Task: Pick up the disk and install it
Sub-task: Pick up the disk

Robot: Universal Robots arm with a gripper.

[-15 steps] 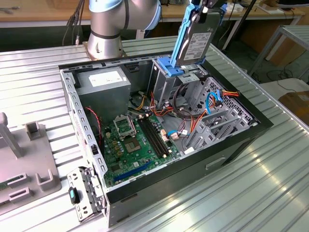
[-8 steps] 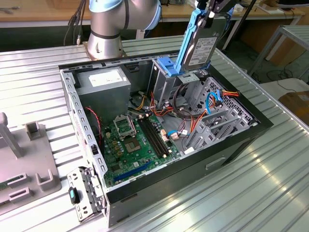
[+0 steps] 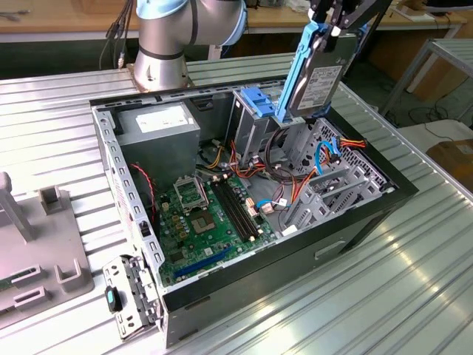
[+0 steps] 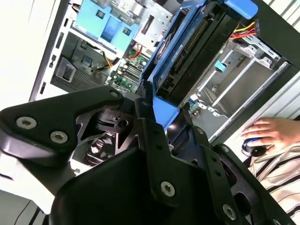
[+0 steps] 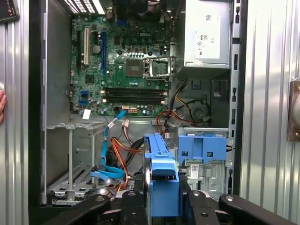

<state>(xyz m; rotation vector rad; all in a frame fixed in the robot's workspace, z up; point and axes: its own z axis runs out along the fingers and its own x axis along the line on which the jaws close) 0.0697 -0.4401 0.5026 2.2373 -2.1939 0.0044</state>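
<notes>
**A:** One disk [image 3: 314,74], and the tool [image 3: 334,21] is clamped tight on the upper end of its blue carrier.

**B:** Flat or on edge?

**A:** On edge, tipped a little, grey metal body facing the exterior view's right and the blue frame running down the other side. It hangs over the open computer case [image 3: 355,222], its lower end right at the top of the drive cage [image 3: 329,174]. I can't tell whether it touches the metal there.

**B:** And that other blue piece?

**A:** That's the blue latch [image 3: 256,100] on the cage, just beside the disk toward the exterior view's left. In the first wrist view the carrier [image 5: 161,180] sits next to that latch [image 5: 201,147], with the tool [image 5: 164,206] gripping it from both sides.

**B:** What's below?

**A:** Orange and red cables [image 3: 298,188] looping around the cage, then the green motherboard [image 3: 203,214] on the case floor, and the grey power supply [image 3: 159,129] in the far corner. The arm [image 3: 166,37] stands just behind the case on the ribbed metal surface [image 3: 369,310].

**B:** Anybody close?

**A:** In the second wrist view a person's hand [image 4: 269,131] rests beyond the case, well apart from the disk [image 4: 197,44].
</notes>
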